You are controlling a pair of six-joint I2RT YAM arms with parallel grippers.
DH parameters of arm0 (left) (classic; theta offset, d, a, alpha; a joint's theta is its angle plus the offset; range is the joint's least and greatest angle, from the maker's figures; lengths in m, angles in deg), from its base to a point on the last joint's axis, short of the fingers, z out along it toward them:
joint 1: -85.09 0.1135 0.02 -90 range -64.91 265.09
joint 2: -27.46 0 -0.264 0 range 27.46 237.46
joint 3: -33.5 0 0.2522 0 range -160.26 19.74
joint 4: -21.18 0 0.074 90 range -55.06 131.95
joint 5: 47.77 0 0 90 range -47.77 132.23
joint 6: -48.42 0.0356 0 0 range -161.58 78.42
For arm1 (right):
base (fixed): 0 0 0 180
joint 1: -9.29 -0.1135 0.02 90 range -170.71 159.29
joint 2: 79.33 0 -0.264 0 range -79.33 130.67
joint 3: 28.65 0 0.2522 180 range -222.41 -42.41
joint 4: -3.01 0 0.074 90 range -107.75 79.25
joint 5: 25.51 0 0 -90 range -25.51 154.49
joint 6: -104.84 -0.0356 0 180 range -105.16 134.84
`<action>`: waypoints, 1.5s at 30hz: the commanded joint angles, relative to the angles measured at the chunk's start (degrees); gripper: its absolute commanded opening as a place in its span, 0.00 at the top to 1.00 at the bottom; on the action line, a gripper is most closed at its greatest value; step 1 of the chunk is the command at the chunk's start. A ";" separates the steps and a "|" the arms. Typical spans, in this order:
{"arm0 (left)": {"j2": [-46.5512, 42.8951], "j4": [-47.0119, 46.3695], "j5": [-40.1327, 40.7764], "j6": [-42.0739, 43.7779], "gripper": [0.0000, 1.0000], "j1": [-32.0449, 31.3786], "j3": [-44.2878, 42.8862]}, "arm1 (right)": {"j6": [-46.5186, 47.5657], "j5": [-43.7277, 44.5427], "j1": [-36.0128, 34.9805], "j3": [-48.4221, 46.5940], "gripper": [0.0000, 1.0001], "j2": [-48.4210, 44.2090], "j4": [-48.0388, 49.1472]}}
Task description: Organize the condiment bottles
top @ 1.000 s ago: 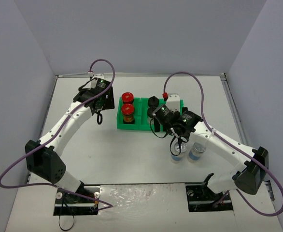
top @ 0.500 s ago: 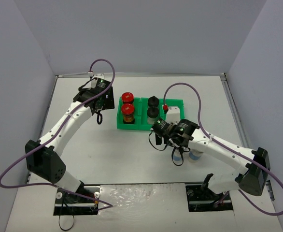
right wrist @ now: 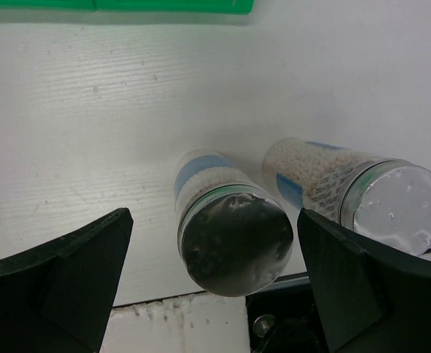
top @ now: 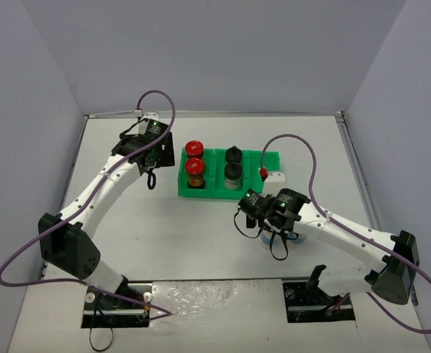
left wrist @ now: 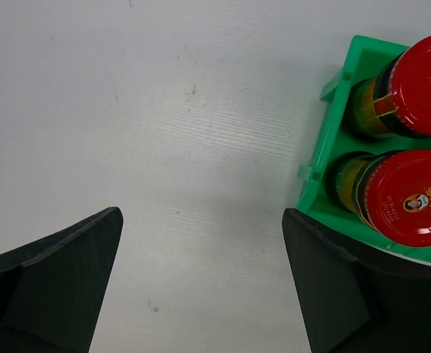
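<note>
A green tray (top: 214,193) holds two red-capped jars (top: 194,149) (top: 195,168) in its left part and two black-capped jars (top: 233,154) (top: 232,173) in the middle. Two silver-capped jars with blue labels stand on the table in front of the tray. In the right wrist view one silver-capped jar (right wrist: 234,243) stands between the fingers of my open right gripper (right wrist: 212,224), untouched. The other silver-capped jar (right wrist: 392,202) is just outside the right finger. My right gripper (top: 272,235) hides both from above. My left gripper (top: 151,179) (left wrist: 201,220) hangs open and empty left of the tray, beside the red-capped jars (left wrist: 421,73) (left wrist: 410,197).
The tray's left wall (left wrist: 324,151) is close to my left gripper's right finger (left wrist: 326,279). Grey walls close in the table on three sides. The table's near edge and the right arm's base plate (right wrist: 274,316) lie just in front of the silver-capped jars.
My right arm has drawn back from the tray toward the near edge, and its gripper now hangs over the silver-capped jars. The black-capped jars are uncovered. The left arm has not moved.
</note>
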 commanded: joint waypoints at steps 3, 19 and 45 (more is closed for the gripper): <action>-2.07 -0.90 0.66 1.42 0.12 0.36 -2.35 | -3.09 0.85 -0.37 2.32 0.11 -1.65 -1.20; -2.64 -0.33 1.32 1.55 0.12 0.32 -1.56 | -3.32 -0.65 -0.37 6.79 0.79 -1.83 3.47; -2.56 0.20 2.46 1.55 0.12 0.32 -1.29 | 11.15 14.58 9.56 -23.17 1.00 10.13 9.46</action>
